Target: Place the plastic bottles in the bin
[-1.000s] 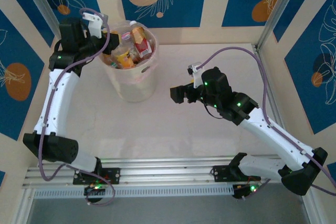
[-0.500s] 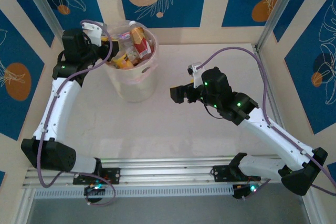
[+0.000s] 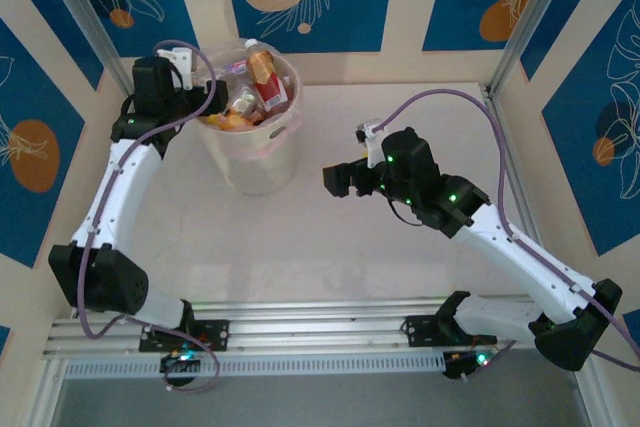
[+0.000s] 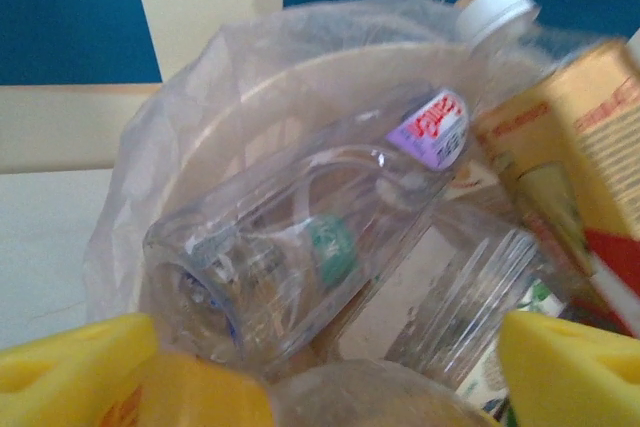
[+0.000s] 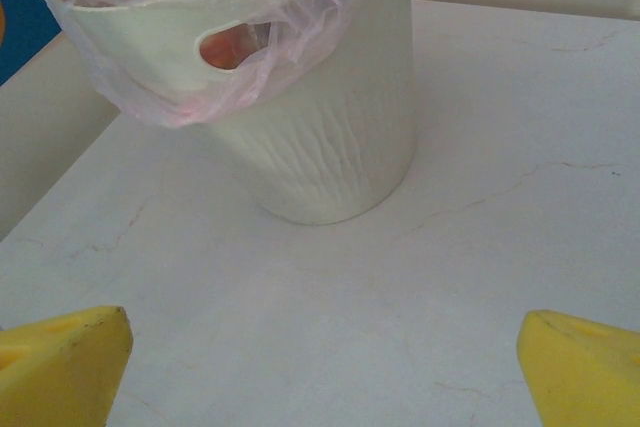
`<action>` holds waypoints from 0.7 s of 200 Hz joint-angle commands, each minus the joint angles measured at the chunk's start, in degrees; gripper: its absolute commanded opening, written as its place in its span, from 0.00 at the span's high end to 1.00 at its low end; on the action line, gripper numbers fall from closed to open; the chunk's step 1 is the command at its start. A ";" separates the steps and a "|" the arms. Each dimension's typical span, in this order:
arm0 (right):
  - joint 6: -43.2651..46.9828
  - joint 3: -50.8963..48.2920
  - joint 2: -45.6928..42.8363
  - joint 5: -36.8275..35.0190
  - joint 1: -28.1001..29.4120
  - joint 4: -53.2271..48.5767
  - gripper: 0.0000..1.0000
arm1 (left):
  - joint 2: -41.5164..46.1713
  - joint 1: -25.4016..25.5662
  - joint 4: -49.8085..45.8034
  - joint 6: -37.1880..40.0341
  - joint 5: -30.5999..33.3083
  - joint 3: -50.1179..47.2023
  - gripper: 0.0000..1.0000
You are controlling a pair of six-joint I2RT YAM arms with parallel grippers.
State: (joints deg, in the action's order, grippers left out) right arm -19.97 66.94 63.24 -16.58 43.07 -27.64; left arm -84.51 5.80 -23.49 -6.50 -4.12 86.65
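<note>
Table (image 3: 330, 247), pale and veined, bears bin (image 3: 256, 162) amid blue-cream panels (image 3: 340, 17).

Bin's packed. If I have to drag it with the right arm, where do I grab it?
Grip the bin at its rim, one finger through the oval handle hole, coming in from the side of the right end effector. That hole faces it; the wall below is round and probably too wide to span. The draped bag may slip.
</note>
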 commanded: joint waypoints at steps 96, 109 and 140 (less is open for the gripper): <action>-0.56 1.23 -0.44 -2.87 -0.10 -0.53 0.01 | 2.21 0.17 -3.02 -6.18 -1.07 10.35 0.00; -0.76 1.35 -0.75 -3.90 -0.13 -0.85 0.01 | 3.05 0.17 -3.24 -6.46 0.24 10.79 0.00; -1.21 0.98 -1.63 -4.70 -0.09 -0.75 0.01 | 3.97 0.22 -7.00 -8.73 7.22 11.76 0.01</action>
State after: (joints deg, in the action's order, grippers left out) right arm -20.01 67.00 63.18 -19.33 43.07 -27.94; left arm -82.52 5.80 -26.68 -12.40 -3.38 96.16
